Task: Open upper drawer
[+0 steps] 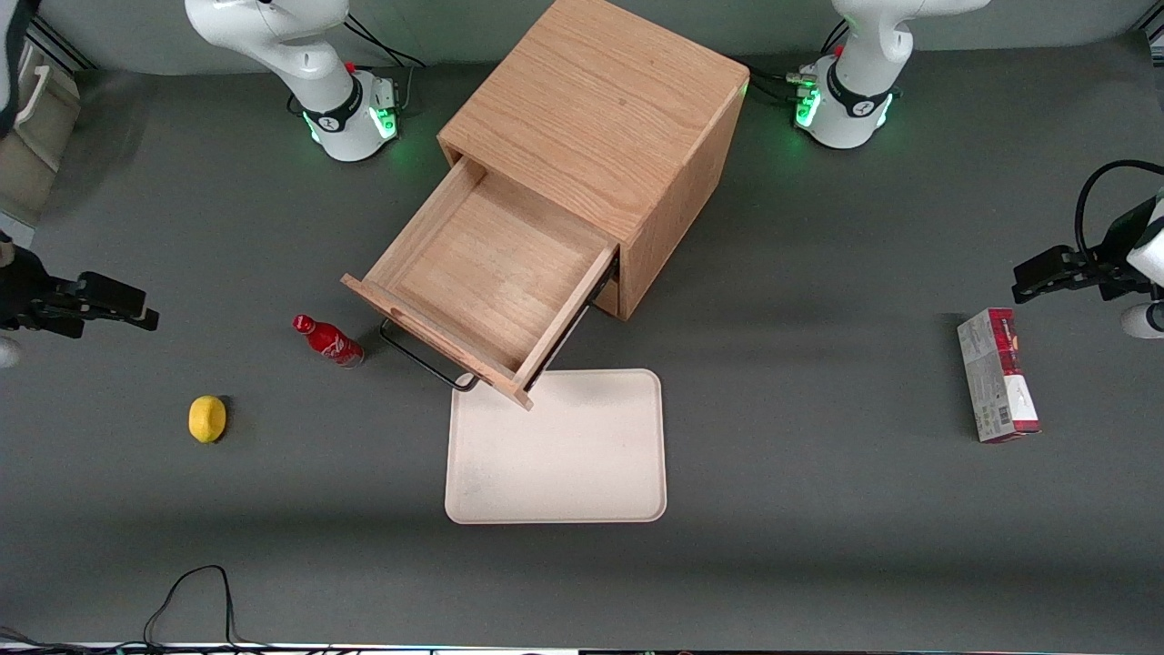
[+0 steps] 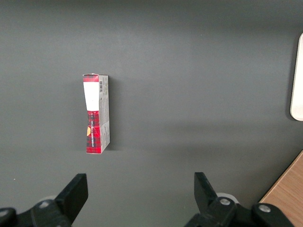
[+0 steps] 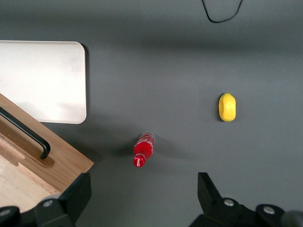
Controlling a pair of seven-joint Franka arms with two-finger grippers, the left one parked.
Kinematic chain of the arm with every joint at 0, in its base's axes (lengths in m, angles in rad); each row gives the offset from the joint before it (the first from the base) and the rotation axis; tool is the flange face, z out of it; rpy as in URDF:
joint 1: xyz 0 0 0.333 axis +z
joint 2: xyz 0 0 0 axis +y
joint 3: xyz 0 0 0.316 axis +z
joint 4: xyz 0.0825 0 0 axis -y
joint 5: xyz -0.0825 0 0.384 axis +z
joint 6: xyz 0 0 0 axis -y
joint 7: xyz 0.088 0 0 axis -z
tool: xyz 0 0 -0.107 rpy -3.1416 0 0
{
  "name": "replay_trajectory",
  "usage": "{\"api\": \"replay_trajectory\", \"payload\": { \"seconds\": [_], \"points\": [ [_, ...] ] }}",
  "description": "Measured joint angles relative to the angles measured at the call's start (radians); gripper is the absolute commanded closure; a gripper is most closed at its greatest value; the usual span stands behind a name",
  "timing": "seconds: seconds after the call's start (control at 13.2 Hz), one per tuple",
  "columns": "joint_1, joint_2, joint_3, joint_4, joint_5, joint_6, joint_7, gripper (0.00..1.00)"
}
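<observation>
The oak cabinet (image 1: 600,118) stands at mid-table. Its upper drawer (image 1: 486,273) is pulled far out, and its shallow wooden box is empty. The thin black bar handle (image 1: 423,359) runs along the light wood front. My right wrist view shows a corner of that drawer front (image 3: 52,158) and its handle (image 3: 26,130). The lower drawer is hidden under the open one. My gripper (image 1: 138,307) hovers toward the working arm's end of the table, well apart from the drawer. It is open (image 3: 142,187) over bare grey mat, with nothing between its fingers.
A small red bottle (image 1: 329,340) lies on the mat beside the drawer front. A yellow lemon (image 1: 207,418) sits nearer the front camera. A cream tray (image 1: 556,446) lies in front of the drawer. A red-and-grey box (image 1: 997,375) rests toward the parked arm's end.
</observation>
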Motion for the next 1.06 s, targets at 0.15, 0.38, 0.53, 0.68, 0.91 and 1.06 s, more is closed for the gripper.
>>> {"api": "replay_trajectory", "payload": {
  "seconds": [0.15,0.38,0.53,0.68,0.91,1.06],
  "points": [
    [-0.096,-0.038,0.092,-0.048,-0.027,0.023,0.001,0.00],
    [-0.115,-0.104,0.129,-0.127,-0.068,0.063,0.020,0.00],
    [-0.115,-0.122,0.133,-0.150,-0.073,0.067,0.022,0.00],
    [-0.115,-0.122,0.138,-0.159,-0.105,0.068,0.022,0.00],
    [-0.108,-0.119,0.147,-0.171,-0.123,0.069,0.023,0.00],
    [-0.107,-0.117,0.148,-0.174,-0.125,0.069,0.023,0.00]
  ]
}}
